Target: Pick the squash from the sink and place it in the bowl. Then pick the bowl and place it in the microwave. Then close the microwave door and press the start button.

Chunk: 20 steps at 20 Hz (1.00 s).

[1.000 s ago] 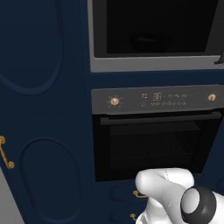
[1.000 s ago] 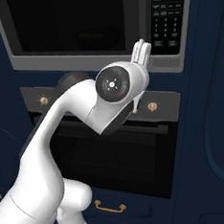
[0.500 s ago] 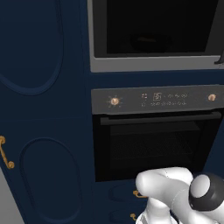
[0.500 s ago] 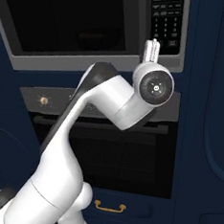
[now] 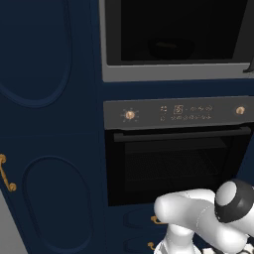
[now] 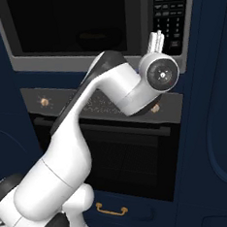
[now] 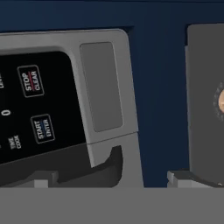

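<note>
1. While the left base view puts navy cabinet panels with a gold handle at far left, the right base view carries the microwave keypad at right.
2. Microwave sits top centre, door shut; a dim dark rounded shape behind the glass could be the bowl, hard to tell. Squash can't be made out.
3. Black oven below, with a copper knob and a small display, unreadable.
4. Gripper points up at the keypad's lower edge in the right base view; fingers stand wide apart, open.
5. Hand view reads "STOP CLEAR", "START ENTER", "0", part "TIME COOK"; grey frame right of them, oven knob at far right.
</note>
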{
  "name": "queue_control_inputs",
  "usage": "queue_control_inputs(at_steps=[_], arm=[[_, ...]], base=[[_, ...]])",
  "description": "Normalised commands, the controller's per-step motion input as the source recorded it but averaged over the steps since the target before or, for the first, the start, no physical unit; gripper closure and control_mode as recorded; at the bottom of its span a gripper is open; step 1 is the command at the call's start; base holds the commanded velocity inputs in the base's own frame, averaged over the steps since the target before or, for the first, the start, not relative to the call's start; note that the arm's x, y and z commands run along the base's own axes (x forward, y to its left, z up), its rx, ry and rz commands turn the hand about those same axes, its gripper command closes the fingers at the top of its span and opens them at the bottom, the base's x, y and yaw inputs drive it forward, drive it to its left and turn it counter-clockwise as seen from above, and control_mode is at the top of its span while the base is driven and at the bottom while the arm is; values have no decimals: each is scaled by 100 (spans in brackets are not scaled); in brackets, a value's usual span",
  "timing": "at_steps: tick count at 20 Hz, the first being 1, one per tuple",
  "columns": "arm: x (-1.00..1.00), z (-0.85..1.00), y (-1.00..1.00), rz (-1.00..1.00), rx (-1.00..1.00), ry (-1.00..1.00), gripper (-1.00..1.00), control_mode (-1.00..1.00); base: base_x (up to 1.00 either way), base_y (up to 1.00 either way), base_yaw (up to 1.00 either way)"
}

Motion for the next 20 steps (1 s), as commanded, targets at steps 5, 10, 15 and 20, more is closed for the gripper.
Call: queue_control_inputs(at_steps=[5,10,15,20], arm=[[32,0,-6,0,0,0,-100,-100],[16,0,-13,0,0,-1,-100,-100],[1,1,-23,0,0,-6,-100,-100],[25,0,-12,0,0,-2,-100,-100]], base=[[0,0,0],[0,0,0],[0,0,0],[0,0,0]])
